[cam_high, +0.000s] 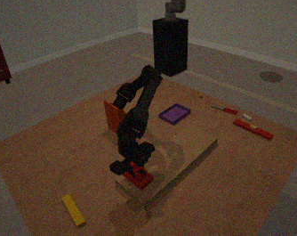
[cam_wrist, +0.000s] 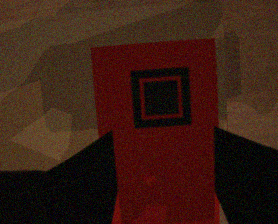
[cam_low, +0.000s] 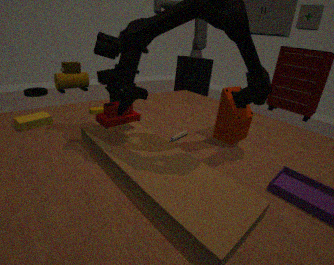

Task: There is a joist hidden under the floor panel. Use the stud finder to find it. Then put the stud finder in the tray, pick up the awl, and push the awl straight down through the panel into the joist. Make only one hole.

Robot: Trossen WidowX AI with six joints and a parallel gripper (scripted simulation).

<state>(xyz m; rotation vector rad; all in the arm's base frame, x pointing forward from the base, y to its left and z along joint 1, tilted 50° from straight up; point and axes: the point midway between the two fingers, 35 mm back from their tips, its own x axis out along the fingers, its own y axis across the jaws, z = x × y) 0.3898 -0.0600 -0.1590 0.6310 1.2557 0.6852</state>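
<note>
The gripper [cam_low: 121, 97] is clamped partway closed around the stud finder [cam_low: 118, 116], a flat red block with a black square window, held just above the floor panel's [cam_low: 190, 191] end.
</note>
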